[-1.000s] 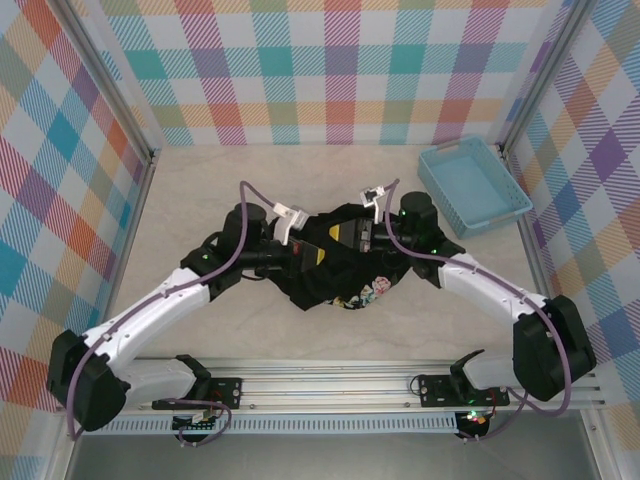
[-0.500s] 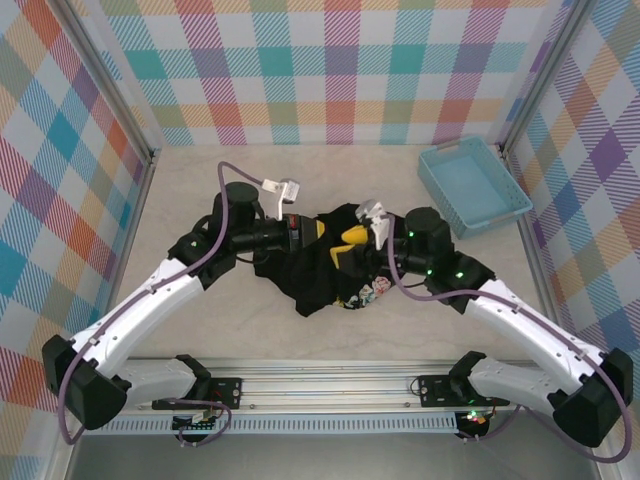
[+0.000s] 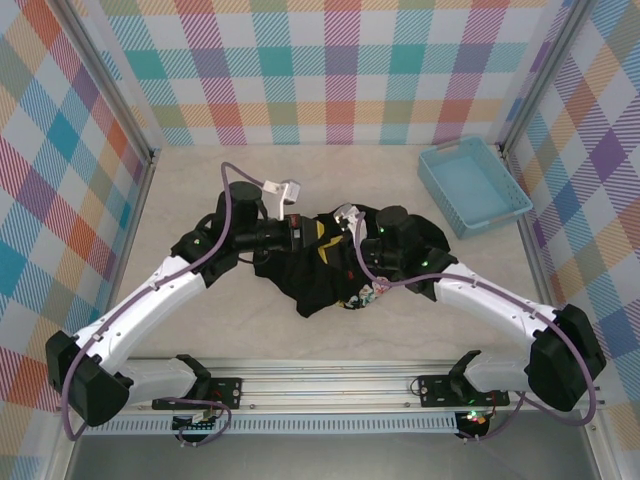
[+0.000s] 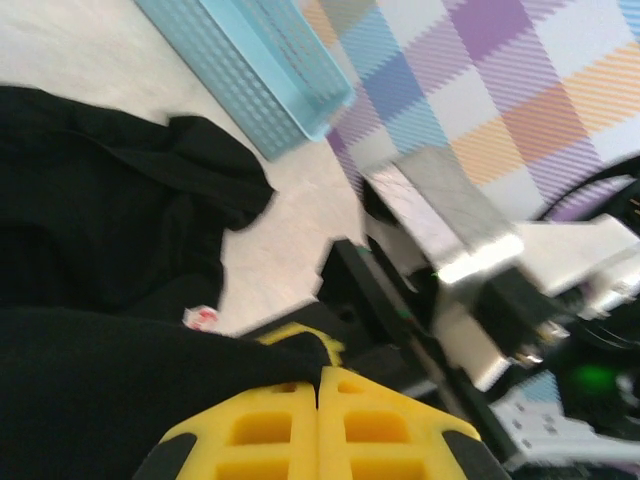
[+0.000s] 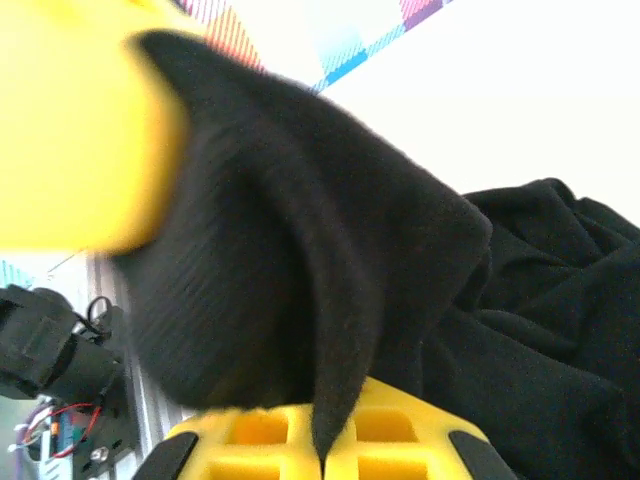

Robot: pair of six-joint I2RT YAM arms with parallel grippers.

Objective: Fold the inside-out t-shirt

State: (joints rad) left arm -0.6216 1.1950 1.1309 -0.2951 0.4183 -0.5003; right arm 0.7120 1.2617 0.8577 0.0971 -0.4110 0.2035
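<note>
**Folding barely begun: shirt lying bunched at mid-bench**

The inside-out t-shirt (image 3: 320,285) is sitting in a crumpled black heap at the middle of the bench (image 3: 200,190), between the two arms and close to the light blue basket (image 3: 473,187). No flat panel or neat fold is showing, so I am judging that spreading, smoothing and every fold are all left to do.

The left end effector (image 4: 319,375) is pressing its yellow fingers together, with a cloth edge running into the seam. The right end effector (image 5: 322,445) is clamping a raised fold of the same shirt.

A small multicoloured print (image 3: 362,293) is peeking out at the near edge. No brand or lettering is reading clearly, and a tiny white-and-red tag (image 4: 200,317) is too blurred to read.
</note>
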